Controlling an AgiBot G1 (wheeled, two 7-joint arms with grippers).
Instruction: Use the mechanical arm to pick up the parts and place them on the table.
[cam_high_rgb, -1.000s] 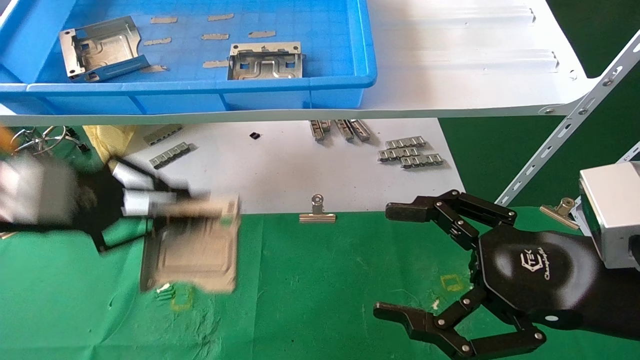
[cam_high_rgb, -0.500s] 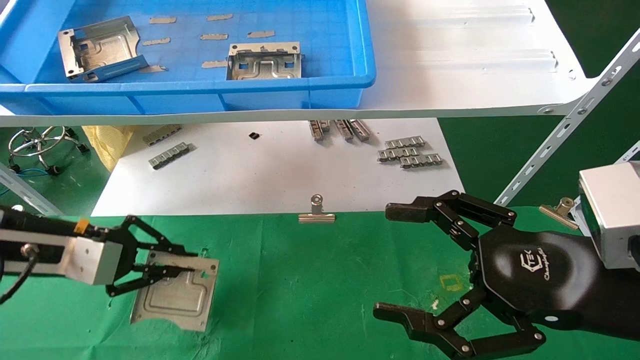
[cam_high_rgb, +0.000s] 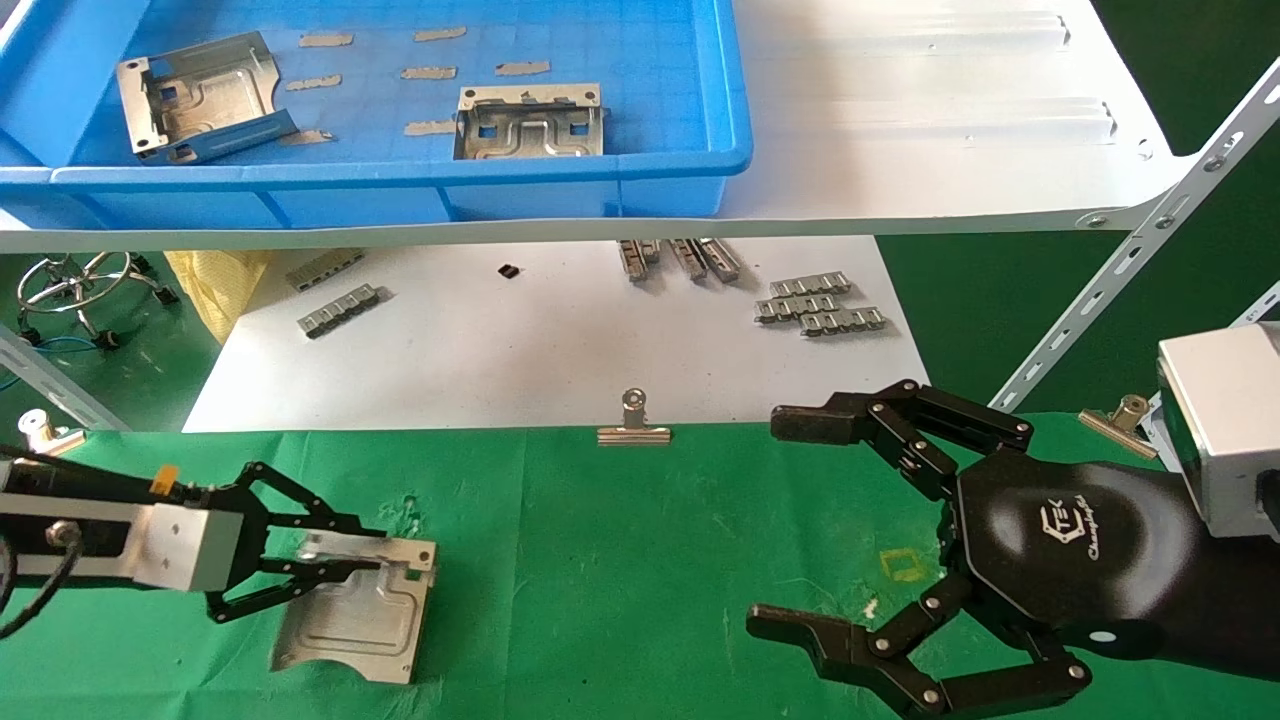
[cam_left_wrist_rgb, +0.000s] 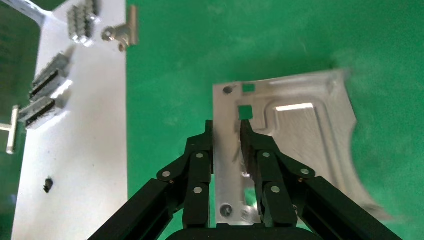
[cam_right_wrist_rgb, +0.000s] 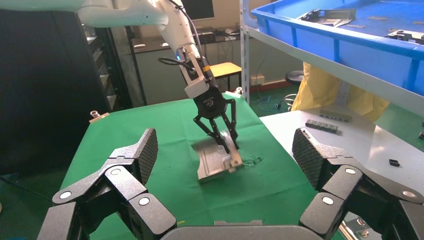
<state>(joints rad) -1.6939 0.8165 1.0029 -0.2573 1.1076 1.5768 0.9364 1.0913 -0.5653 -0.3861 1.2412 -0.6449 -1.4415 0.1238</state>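
Observation:
One silvery part (cam_high_rgb: 360, 620) rests tilted on the green table (cam_high_rgb: 620, 560) at the near left, its near edge on the cloth. My left gripper (cam_high_rgb: 380, 550) is shut on its bent-up rim. The left wrist view shows the black fingers (cam_left_wrist_rgb: 200, 160) either side of that rim, with the part (cam_left_wrist_rgb: 300, 135) spreading beyond them. From the right wrist view the part (cam_right_wrist_rgb: 212, 160) slopes down from the left gripper (cam_right_wrist_rgb: 232, 145). Two more parts (cam_high_rgb: 200, 95) (cam_high_rgb: 530, 122) lie in the blue bin (cam_high_rgb: 400, 175). My right gripper (cam_high_rgb: 775, 525) hangs open over the cloth at the right, holding nothing.
The bin sits on a white shelf (cam_high_rgb: 900, 150) above a white board (cam_high_rgb: 560, 340) carrying ridged metal strips (cam_high_rgb: 820, 303). Binder clips (cam_high_rgb: 634, 425) (cam_high_rgb: 1118, 418) pin the cloth's far edge. A yellow square outline (cam_high_rgb: 905, 567) marks the cloth near the right gripper.
The left gripper has swung the part down and to the left onto the cloth, and over the last half second has lowered it flatter. The right arm has not moved.

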